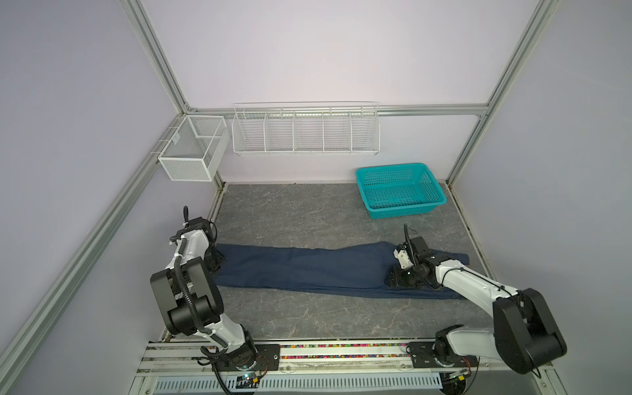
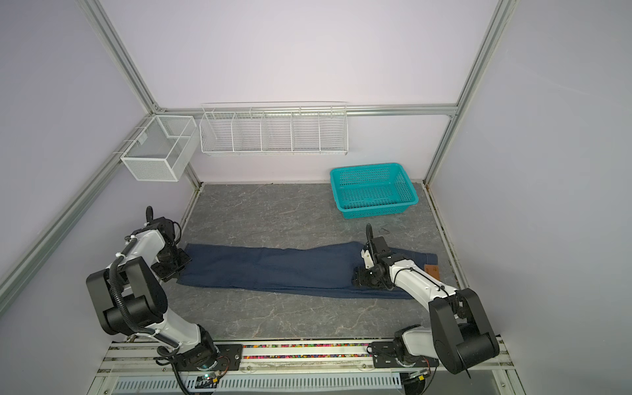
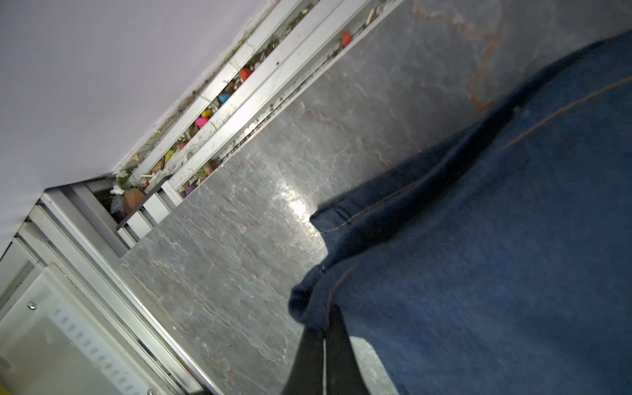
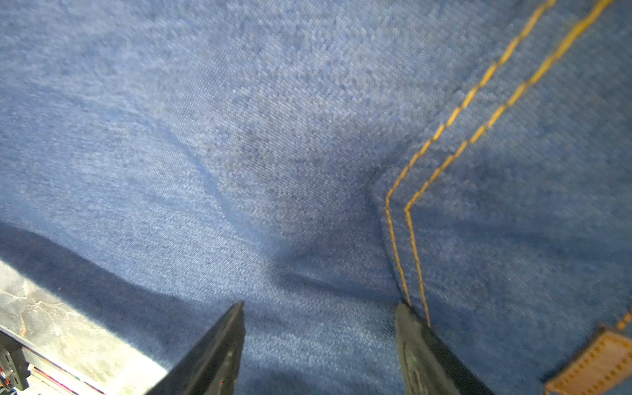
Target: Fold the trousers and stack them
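On the table (image 1: 307,212), left claw (image 3: 324,326) is pinching the trousers' (image 1: 307,270) hem, right claw (image 4: 321,304) resting open, empty; shallow pinch may slip.

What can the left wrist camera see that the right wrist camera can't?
Only the left wrist view: the left gripper pinched shut on a hem corner of the trousers, and colourful bits lying in a metal rail. Only the right wrist view: the right gripper with its jaws wide open at the cloth, double orange stitching and a tan patch. Both: blue denim and the grey marble table.
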